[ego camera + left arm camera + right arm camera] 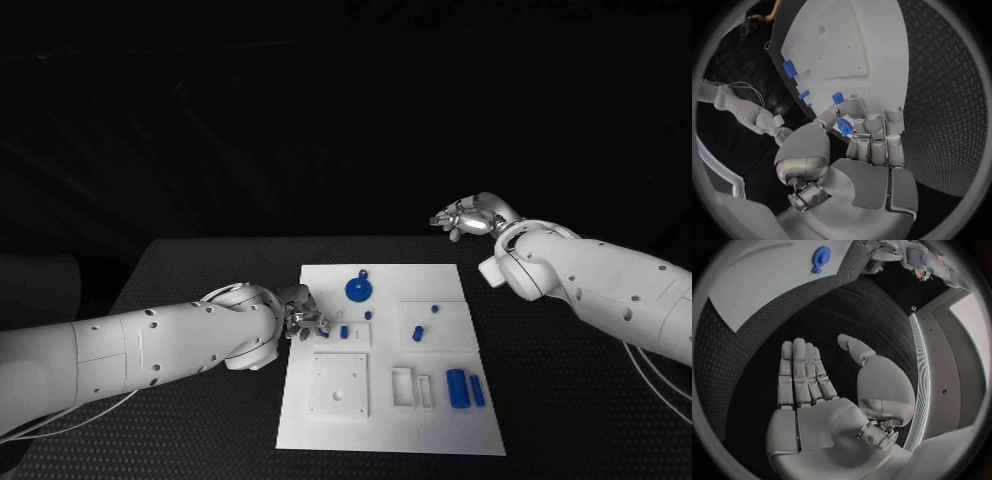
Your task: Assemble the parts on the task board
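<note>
Task board (378, 420), white, flat in the middle of the black table (577, 420), long side running away from the robot. Carries several raised white blocks and recessed pockets. Near right corner: two blue cylinders (464, 388) lying side by side, touching or almost touching, just beside two narrow rectangular pockets (411, 388). Cannot tell if anything sits inside these pockets. Near left: square white plate (339, 385) with small holes. Right middle: raised white square block (437, 325) with two short blue pegs (417, 333) standing on it. Far part of the board: one blue gear (358, 290), flat, with a smaller blue piece (362, 273) just beyond it. One more small blue peg (368, 315) between the gear and the square block, and one blue piece (345, 332) just beside the left hand. Counted in the head view: two cylinders, one gear, about five small pieces; exact number not certain. No readable writing or label on the board.

Left hand (299, 318) at the left edge of the board, fingers curled, pinching a small blue part (844, 127) between thumb and fingers, mostly hidden behind the thumb tip in the left wrist view. Right hand (470, 217) raised beyond the far right corner of the board, well apart from it, holding nothing; in the right wrist view fingers (801, 375) straight and the thumb apart.
</note>
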